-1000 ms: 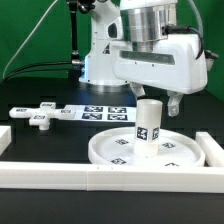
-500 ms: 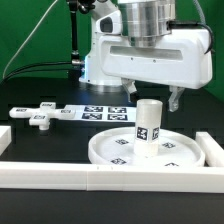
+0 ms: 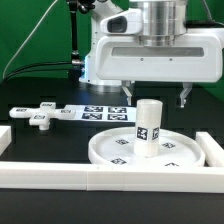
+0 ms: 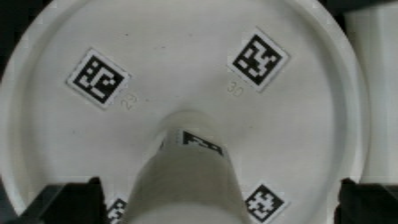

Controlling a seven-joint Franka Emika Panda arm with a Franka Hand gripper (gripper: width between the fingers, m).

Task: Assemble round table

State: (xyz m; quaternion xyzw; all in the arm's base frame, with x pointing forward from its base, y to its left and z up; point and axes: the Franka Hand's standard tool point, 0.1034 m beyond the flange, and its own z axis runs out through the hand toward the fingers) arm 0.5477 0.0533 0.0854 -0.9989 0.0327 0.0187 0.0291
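The large round rimmed disc [image 3: 103, 150] lies flat on the black table. The short thick cylinder leg [image 3: 149, 128] stands upright on its middle, tags facing the camera. My gripper [image 3: 156, 96] hangs above the leg, open and empty, with a finger to either side and clear of the leg's top. In the wrist view I look down on the disc [image 4: 169, 60] and the leg [image 4: 187, 175], with the gripper [image 4: 217, 208] open and dark fingertips [image 4: 71, 203] at the corners. The small cross-shaped foot [image 3: 40, 119] lies at the exterior view's left.
The marker board [image 3: 95, 112] lies behind the disc, running toward the exterior view's left. White border rails run along the front [image 3: 100, 177], the exterior view's left [image 3: 4, 135] and right [image 3: 213, 150]. The robot's base [image 3: 100, 60] stands behind.
My gripper has risen a little. The leg stays standing on the disc.
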